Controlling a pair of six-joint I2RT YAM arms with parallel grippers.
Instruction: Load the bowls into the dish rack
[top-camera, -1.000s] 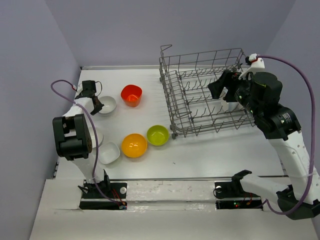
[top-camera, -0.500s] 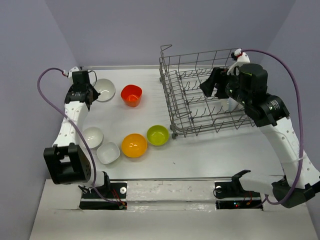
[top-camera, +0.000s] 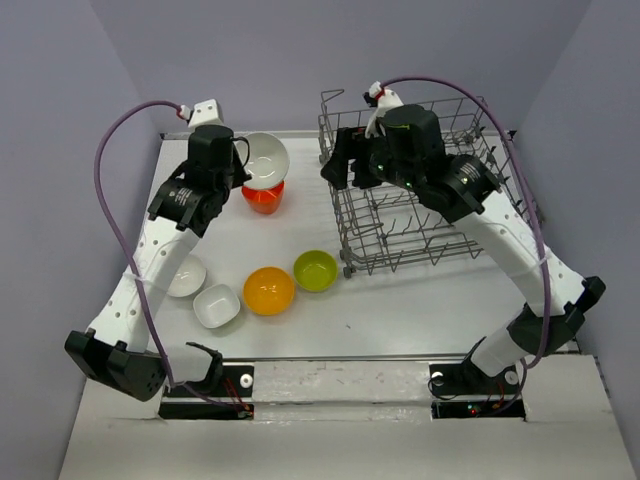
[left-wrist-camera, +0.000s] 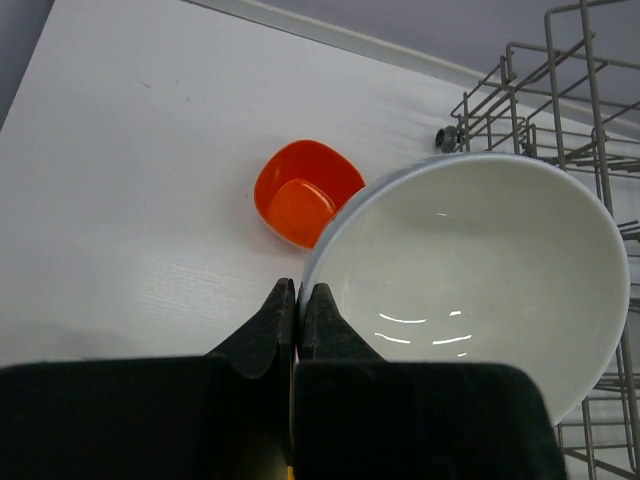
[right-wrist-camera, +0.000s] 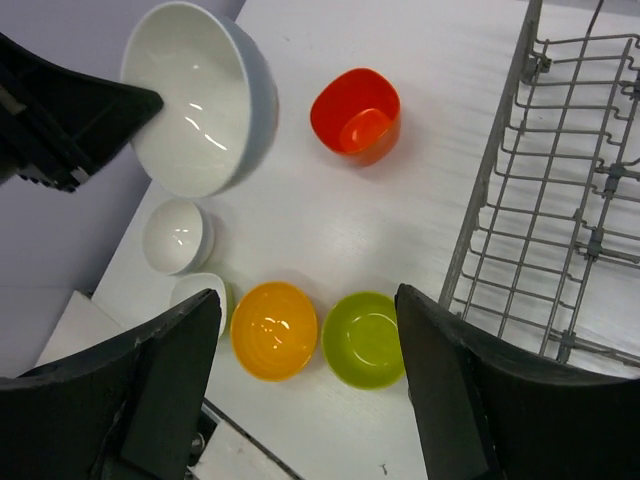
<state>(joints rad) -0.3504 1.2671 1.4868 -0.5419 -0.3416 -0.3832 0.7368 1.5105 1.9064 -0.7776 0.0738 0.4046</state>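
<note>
The left gripper pinches the white bowl by its rim alone, so it could slip free before reaching the dish rack ahead.

Bright, even, diffuse light fills all three views. The white surface is close to washed out, and the walls carry a lilac tint. Shadows are faint and soft-edged, with a pale grey smudge under the rack and beside the bowls. Small curved glints sit inside the white bowl, and the orange bowl has a duller sheen. In both wrist views the black jaws nearest the lens are soft and featureless, while everything beyond them is sharp.
</note>
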